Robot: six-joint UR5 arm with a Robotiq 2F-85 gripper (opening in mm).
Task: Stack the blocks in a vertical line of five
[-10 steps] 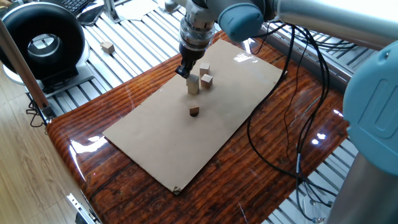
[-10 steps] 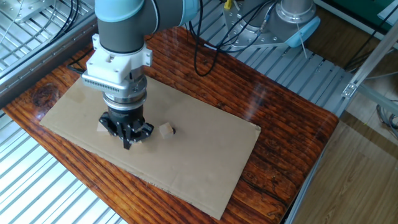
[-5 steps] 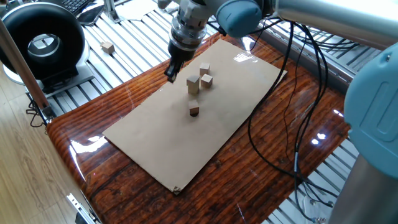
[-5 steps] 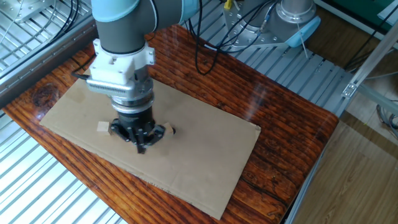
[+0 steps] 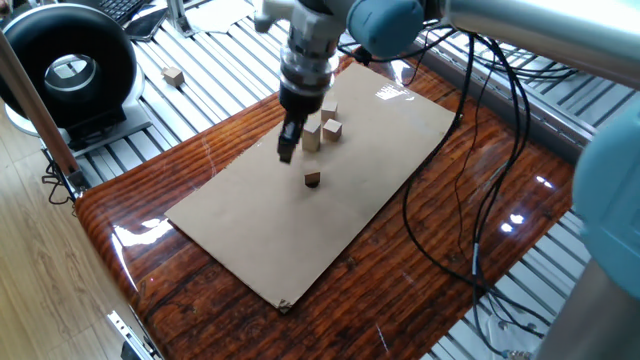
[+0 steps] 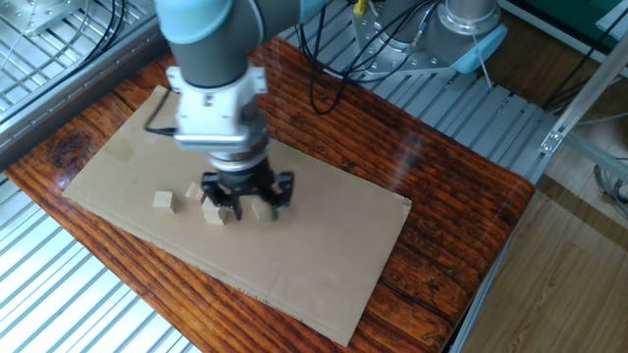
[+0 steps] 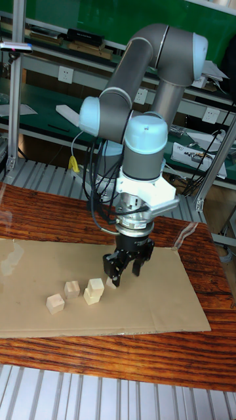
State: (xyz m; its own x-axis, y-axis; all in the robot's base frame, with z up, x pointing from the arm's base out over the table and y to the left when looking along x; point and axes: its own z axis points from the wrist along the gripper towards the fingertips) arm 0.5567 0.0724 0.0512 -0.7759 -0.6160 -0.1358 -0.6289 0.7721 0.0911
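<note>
Hovering low over the cardboard (image 5: 250, 230), the claw (image 5: 288, 150) hangs just beside the stack (image 5: 311, 137), which is two blocks high and upright near the middle of the sheet. In the tall view the claw (image 7: 124, 266) shows its fingers (image 7: 108, 266) spread apart with nothing between them, so it is open and empty. Right below those fingertips sits a lone block (image 7: 111, 282), just beside the stack (image 7: 94, 291) on the claw's side; I can't tell whether the fingers touch it. From the first fixed camera that lone block (image 5: 312, 179) lies on the near side of the stack, a short way off and apart from it. On the stack's far side wait two more singles: one block (image 5: 333, 128) close by and another (image 5: 328, 108) a little beyond. The other fixed camera puts the stack (image 6: 214, 214) just left of the claw (image 6: 245, 196), though the arm is motion-blurred there. All of it rests on the cardboard, which lies flat on the glossy wooden surface (image 5: 470, 200).
</note>
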